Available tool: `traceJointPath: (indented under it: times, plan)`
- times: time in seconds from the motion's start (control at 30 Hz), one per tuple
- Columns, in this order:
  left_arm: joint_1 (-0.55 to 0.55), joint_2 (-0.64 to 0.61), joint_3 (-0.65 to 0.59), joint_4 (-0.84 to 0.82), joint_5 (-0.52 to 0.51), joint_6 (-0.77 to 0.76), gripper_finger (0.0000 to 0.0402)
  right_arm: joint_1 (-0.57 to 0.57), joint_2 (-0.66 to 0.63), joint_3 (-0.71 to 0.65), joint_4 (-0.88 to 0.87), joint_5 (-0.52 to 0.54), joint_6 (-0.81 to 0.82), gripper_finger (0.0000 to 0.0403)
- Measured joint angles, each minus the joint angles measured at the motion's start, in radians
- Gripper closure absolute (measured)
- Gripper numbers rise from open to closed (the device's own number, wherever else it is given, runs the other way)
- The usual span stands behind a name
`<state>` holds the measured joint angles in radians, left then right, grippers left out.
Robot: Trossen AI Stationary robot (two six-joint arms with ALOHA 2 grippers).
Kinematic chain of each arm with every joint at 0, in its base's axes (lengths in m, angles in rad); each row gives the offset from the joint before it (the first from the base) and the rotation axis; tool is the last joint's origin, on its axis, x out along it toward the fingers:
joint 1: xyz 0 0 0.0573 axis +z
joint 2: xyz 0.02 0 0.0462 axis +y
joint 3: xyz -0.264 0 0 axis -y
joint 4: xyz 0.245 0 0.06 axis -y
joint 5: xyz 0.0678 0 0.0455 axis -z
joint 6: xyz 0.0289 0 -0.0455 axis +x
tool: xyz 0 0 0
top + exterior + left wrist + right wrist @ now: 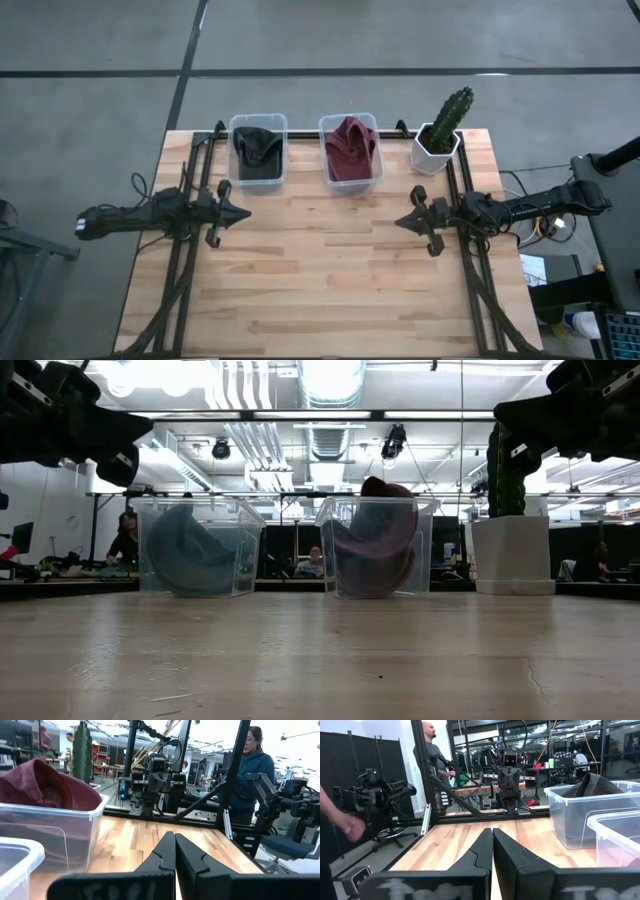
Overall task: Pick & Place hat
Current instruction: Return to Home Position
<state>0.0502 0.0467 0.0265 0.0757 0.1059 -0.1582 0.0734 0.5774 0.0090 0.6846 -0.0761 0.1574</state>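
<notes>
A: High view. Left tool [243, 213] and right tool [401, 221] are lying level over the counter [320, 290], tips facing each other, well apart.
B: Caps?
A: Black cap [257, 152] is sitting crumpled in the left bin [258, 184], red cap [350, 148] in the right bin [350, 186].
B: Low view. Red cap is bulging above its rim.
A: Wrist views. Both tools' fingers are pressing together, gripping nothing. A person [252, 765] is standing beyond the counter.
</notes>
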Motion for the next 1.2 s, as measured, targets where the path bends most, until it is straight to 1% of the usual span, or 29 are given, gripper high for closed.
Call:
traceJointPath:
  times: [0.13, 1.2]
  plan:
    - [0.0, 0.0, 0.0, -0.004, 0.001, -0.027, 0.0401, 0.0, 0.0, 0.0, 0.0, 0.0, 0.0, 0.0394]
    - [0.0, 0.0, 0.001, 0.0, 0.001, -0.029, 0.0401, 0.0, 0.0, 0.0, 0.0, -0.002, 0.0, 0.0394]
